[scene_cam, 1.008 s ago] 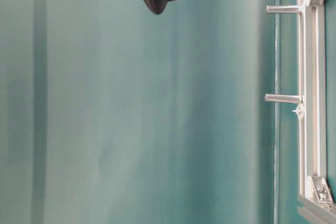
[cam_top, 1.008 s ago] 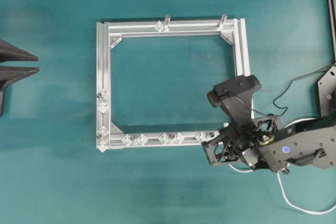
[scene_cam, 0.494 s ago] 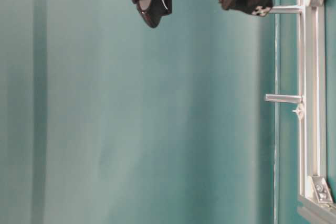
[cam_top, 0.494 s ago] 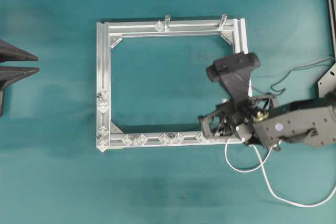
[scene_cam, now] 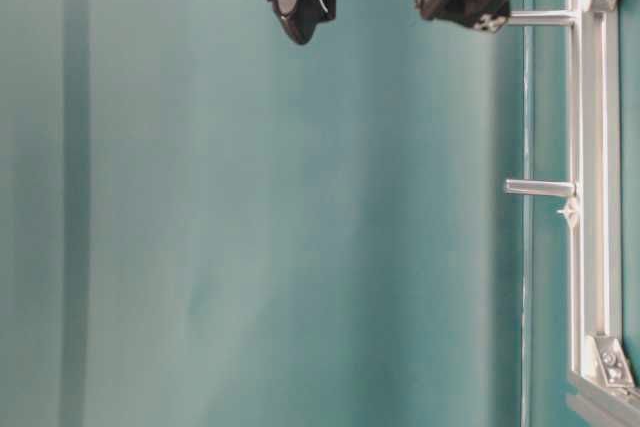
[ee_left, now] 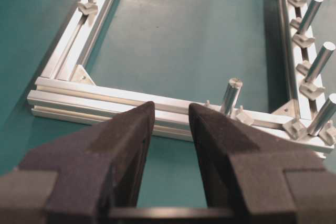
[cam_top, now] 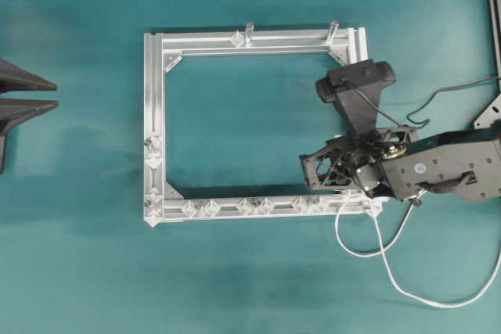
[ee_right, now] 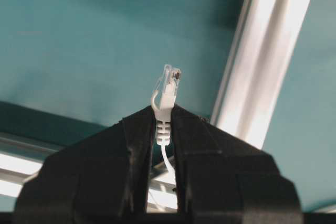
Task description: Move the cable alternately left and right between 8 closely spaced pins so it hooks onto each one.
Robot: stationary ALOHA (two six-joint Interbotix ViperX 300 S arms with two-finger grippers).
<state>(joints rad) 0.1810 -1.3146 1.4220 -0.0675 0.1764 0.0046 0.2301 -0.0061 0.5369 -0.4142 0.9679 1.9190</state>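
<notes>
Fingers (ee_right: 185, 145) of the right gripper (ee_right: 164, 116) are clamped on the cable (cam_top: 391, 267) just behind its clear plug (ee_right: 168, 83), which juts out past the tips. Seen from overhead, that gripper (cam_top: 313, 174) hangs inside the silver frame (cam_top: 153, 99) near its 5 o'clock corner, just above the bottom rail. From the grip the white cord drops across the corner, loops on the teal counter (cam_top: 78, 271) and trails off toward 4 o'clock and out at the right edge.

The pins (cam_top: 254, 206), upright silver posts with diamond pieces sitting in close pairs at their bases, run along the bottom rail from the corner toward 9 o'clock, then turn up the left rail. None appears to carry cord yet, so the weaving is judged to be at its very start. The relation that matters: the row of pins lies at roughly 8 o'clock from the held plug, its long axis running 3 to 9 o'clock along the rail, while the cord's slack lies behind the gripper at 4 o'clock. The nearest pair sits just below the fingertips.

The left gripper (ee_left: 169, 124), fingers (ee_left: 128, 145) spread apart and holding nothing, waits well off the frame's left side at 9 o'clock, facing the rail. The right arm is plainly the nearer one. The table-level view shows two upright posts (scene_cam: 540, 187) and the arm's underside.
</notes>
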